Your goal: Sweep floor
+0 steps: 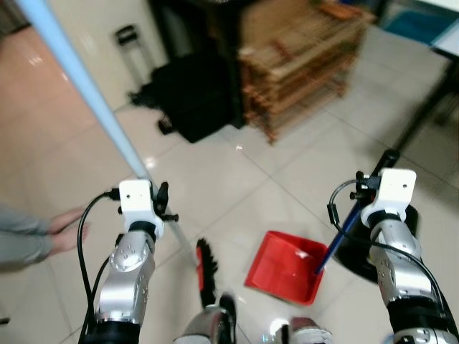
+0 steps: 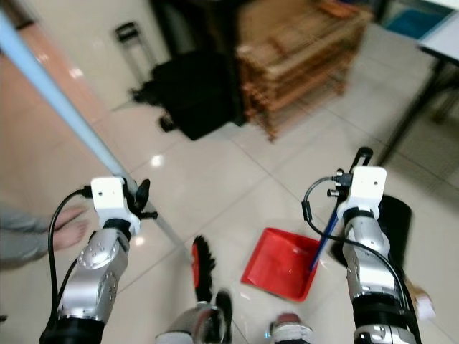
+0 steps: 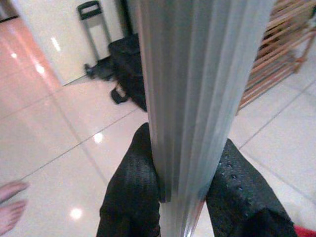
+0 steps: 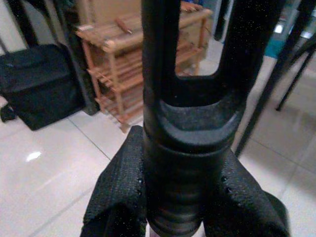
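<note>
My left gripper is shut on the long pale blue broom handle, which slants from the upper left down to the red-and-black broom head on the floor between my arms. In the left wrist view the ridged handle sits between the two black fingers. My right gripper is shut on the black grip of the dustpan's blue stick. The red dustpan rests flat on the tiles just right of the broom head.
A wooden slatted rack and a black bag stand ahead. A person's bare feet are at the left. A black bin sits behind the right arm, and a table leg is at the right. My own feet show at the bottom.
</note>
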Motion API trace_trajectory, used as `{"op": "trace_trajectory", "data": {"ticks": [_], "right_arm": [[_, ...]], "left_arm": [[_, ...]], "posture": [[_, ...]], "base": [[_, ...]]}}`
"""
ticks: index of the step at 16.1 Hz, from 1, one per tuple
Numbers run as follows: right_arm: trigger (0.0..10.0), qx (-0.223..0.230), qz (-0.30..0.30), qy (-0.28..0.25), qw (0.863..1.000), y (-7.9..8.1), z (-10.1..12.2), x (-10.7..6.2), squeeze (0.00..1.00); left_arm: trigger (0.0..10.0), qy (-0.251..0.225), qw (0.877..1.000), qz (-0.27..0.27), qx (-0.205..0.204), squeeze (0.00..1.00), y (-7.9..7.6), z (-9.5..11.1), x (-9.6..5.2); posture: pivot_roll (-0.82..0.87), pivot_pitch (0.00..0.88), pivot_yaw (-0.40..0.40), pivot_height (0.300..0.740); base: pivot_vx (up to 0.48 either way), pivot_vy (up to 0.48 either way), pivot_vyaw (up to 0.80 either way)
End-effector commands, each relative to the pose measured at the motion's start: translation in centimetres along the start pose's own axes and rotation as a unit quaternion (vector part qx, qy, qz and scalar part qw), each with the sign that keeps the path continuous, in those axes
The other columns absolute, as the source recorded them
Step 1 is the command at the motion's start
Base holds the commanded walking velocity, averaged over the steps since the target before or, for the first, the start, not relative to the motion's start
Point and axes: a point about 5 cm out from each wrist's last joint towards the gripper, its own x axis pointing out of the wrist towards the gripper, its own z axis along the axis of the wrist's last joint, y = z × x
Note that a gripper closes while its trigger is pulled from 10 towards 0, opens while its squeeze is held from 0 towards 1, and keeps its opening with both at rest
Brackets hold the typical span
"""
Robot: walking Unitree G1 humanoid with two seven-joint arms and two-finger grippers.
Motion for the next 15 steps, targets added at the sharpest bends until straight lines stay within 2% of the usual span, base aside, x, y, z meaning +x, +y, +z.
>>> {"op": "trace_trajectory", "data": {"ticks": [1,7,12,15], "right_arm": [[10.0,0.006,0.008,-0.012,1.0,0.52,0.43,0.15,0.0],[10.0,0.008,0.011,-0.011,1.0,0.64,0.43,0.29,0.0],[10.0,0.024,0.012,-0.006,1.0,0.81,0.3,0.38,0.0],[10.0,0.034,0.012,-0.007,0.999,0.8,0.34,0.4,0.0]], "left_arm": [[10.0,0.007,1.0,0.016,0.008,0.0,0.95,-0.21,-0.06],[10.0,0.011,1.0,0.019,0.009,0.0,1.16,-0.39,0.0],[10.0,0.012,1.0,0.021,0.003,0.0,1.36,-0.51,0.08],[10.0,0.013,1.0,0.021,0.002,0.0,1.38,-0.54,0.09]], "posture": [[-0.18,0.203,0.134,0.74],[-0.18,0.199,0.133,0.74],[-0.18,0.197,0.133,0.74],[-0.18,0.198,0.132,0.74]], "base": [[0.0,0.0,0.8],[0.0,0.0,0.8],[0.0,0.0,0.0],[0.0,0.0,-0.53]]}}
